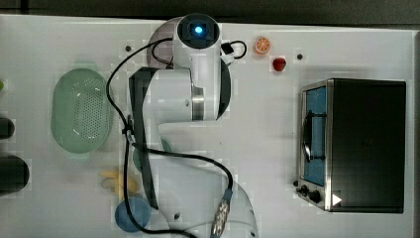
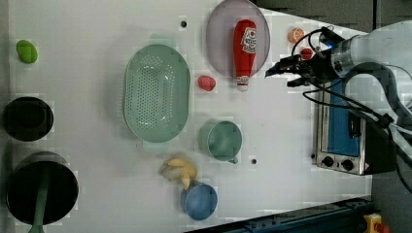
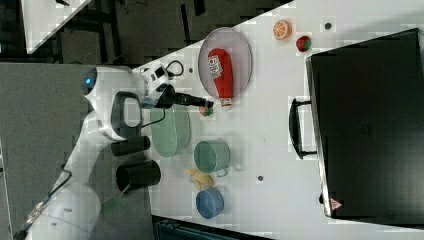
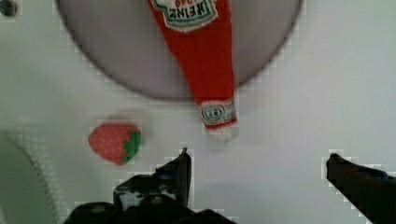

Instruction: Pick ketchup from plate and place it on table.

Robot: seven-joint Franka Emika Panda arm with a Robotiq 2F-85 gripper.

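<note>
White counter (image 2: 97, 29) spreads under everything, a few small dark holes in it. Nearest in the wrist view, the gripper (image 4: 259, 161) has its jaws spread wide, nothing between them and nothing touched; bare counter shows in the gap. Just beyond the jaws lies the white cap of the ketchup (image 4: 205, 60), which pokes out past the rim of the plate (image 4: 107, 51) onto the counter, while the red body and label lie flat across the plate. Beside the cap, off the plate, sits a small strawberry toy (image 4: 114, 141), apart from both bottle and jaws.

Seen in the left view, the gripper (image 2: 281, 71) hangs at the left view's right of the plate (image 2: 221, 29), close to the ketchup (image 2: 244, 46) but clear of it. Open counter lies between the plate and the toaster oven (image 2: 340, 131). On the other side the green basket (image 2: 156, 92) stands near the plate. Farther on are a teal cup (image 2: 221, 141) and a blue bowl (image 2: 199, 201), well apart from the bottle
</note>
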